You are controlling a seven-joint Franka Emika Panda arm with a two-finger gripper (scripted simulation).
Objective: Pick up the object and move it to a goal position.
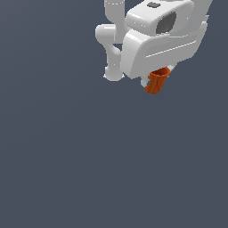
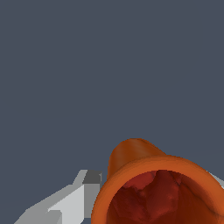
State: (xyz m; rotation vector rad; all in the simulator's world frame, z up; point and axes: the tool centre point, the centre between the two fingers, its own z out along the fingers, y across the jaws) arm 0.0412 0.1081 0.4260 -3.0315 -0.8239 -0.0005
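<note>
From the exterior view I see the white arm (image 1: 147, 40) filling the upper part of the picture toward the exterior view's right, cut off by the top edge so I can't follow its links past there. Under its bulky wrist housing hangs the orange-red cup (image 1: 157, 81), tilted, with its narrower end pointing down and toward the exterior view's left. Its wider top is just below the housing, and I can see part of the rim there.

The claw (image 1: 156, 76) itself is almost wholly hidden by the housing and the cup; only a sliver of white finger (image 1: 144, 82) shows just beside the cup on the exterior view's left. The cup sits up between the fingers with nothing under it, so I read the claw as closed around it, though the contact points themselves are out of sight.

In the wrist view the cup (image 2: 135, 155) looms very close, its open mouth facing the camera and cropped by the picture's edge. The darker, mottled red inside is visible but blurry. One grey-white finger (image 2: 72, 197) lies right against the cup's outer wall; the other shows only as a pale scrap at the picture's edge.

Behind everything is a flat slate-grey field; I can't make out any edge or texture in it.
</note>
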